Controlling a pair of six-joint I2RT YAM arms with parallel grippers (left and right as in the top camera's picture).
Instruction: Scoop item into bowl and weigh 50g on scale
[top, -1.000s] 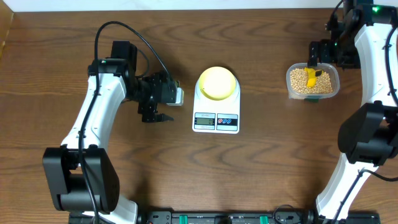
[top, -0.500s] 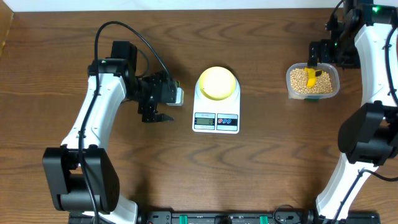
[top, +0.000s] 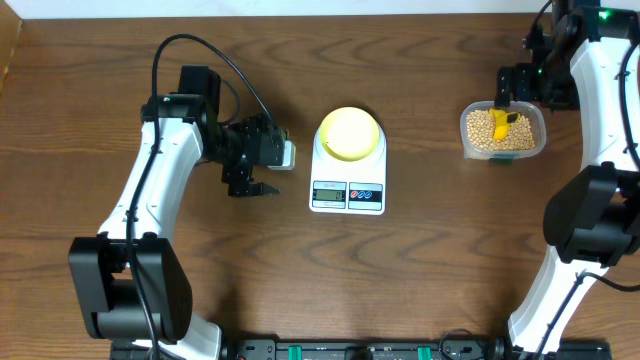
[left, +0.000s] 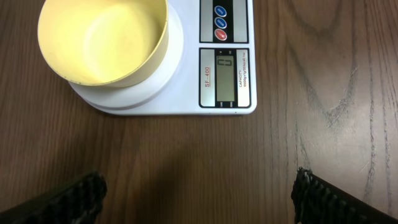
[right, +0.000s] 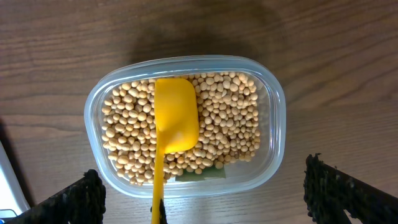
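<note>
The empty pale yellow bowl (top: 349, 133) (left: 102, 40) stands on the white scale (top: 347, 195) (left: 186, 106), whose display reads 0. My left gripper (top: 252, 188) (left: 199, 199) hangs open just left of the scale, over bare table, holding nothing. Tan beans (top: 482, 128) (right: 230, 124) fill a clear plastic container (top: 537, 135) (right: 273, 124) at the right. A yellow scoop (top: 503, 122) (right: 176, 115) lies on the beans, its handle sticking out over the rim. My right gripper (top: 520, 90) (right: 202, 199) is open above the container's edge, its fingers wide on either side of the handle and apart from it.
Brown wooden table (top: 420, 270) all around. A black cable loops over the left arm to its gripper, left of the scale. The right arm's white links (top: 600, 150) run down the right edge of the table.
</note>
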